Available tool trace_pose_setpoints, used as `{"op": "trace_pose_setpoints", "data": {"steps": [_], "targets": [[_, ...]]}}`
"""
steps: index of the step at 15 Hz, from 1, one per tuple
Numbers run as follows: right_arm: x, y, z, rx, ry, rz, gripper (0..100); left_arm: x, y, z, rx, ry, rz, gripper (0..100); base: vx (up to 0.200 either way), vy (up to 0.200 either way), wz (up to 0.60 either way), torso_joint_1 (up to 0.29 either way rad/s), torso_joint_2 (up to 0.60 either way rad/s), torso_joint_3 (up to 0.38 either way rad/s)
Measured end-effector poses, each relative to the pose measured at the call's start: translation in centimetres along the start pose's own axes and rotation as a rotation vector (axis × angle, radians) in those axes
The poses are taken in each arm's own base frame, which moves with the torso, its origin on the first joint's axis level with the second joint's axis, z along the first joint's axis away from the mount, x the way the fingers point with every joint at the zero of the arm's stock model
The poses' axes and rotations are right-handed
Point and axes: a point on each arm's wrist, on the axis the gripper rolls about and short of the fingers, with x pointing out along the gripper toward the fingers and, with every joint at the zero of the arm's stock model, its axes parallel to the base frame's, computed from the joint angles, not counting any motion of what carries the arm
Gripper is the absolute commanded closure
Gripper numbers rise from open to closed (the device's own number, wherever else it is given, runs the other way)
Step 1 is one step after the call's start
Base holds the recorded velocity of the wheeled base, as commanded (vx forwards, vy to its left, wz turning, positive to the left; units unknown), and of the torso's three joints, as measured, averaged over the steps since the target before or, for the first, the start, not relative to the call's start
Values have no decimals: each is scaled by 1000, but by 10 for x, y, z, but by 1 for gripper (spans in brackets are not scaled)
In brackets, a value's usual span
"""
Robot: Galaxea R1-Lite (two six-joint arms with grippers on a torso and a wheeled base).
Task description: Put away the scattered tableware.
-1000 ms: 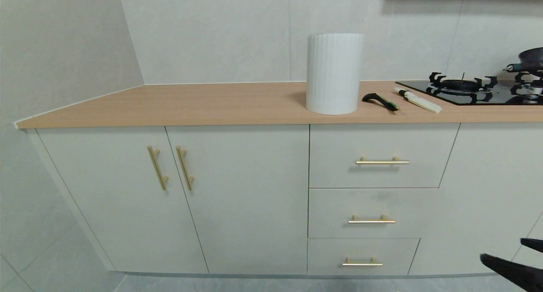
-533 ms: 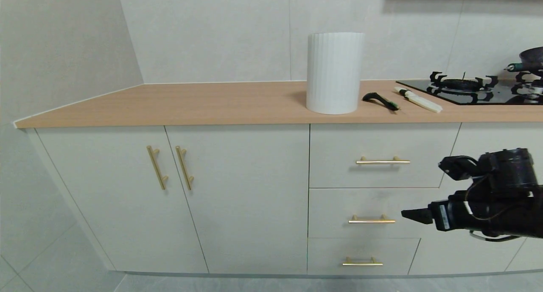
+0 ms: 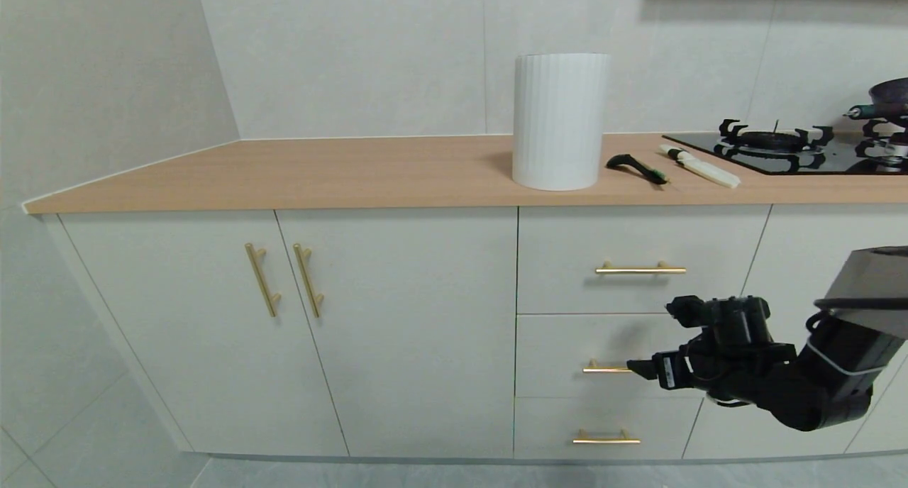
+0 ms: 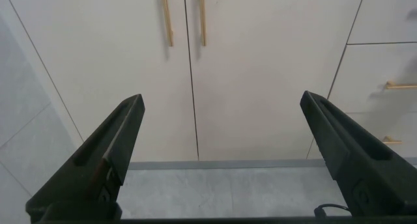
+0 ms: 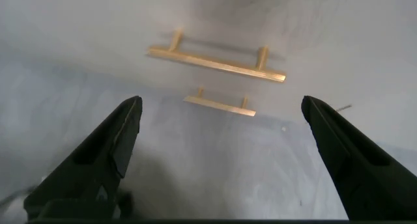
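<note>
Right hand [image 3: 651, 336] near middle drawer handle [image 3: 605, 368]

On the counter we counted one white ribbed canister [image 3: 560, 119], one black peeler [image 3: 635, 167] just right of it and one pale-bladed knife [image 3: 699, 167] farther right. The gas hob [image 3: 816, 163] at the far right carried two burner grates [image 3: 770, 140], the second cut off by the edge, and one dark pan [image 3: 890, 94]. Below we counted two cabinet doors [image 3: 170, 332] on the left with two upright gold handles [image 3: 263, 280], and three drawers [image 3: 567, 240] on the right with three horizontal gold handles [image 3: 640, 269].
</note>
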Motion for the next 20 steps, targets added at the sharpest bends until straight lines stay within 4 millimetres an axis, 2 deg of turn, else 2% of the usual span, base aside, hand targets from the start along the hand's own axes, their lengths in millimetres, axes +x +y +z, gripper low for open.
{"op": "trace_pose_setpoints", "data": {"steps": [3, 7, 20], "targets": [[28, 0, -16, 20, -36, -37, 0, 0, 0, 0, 0, 0, 0, 0, 0, 0, 0, 0, 0, 0], [52, -2, -20, 64, -49, -90, 0, 0, 0, 0, 0, 0, 0, 0, 0, 0, 0, 0, 0, 0], [80, 1, -32, 50, -21, -180, 0, 0, 0, 0, 0, 0, 0, 0, 0, 0, 0, 0, 0, 0]]}}
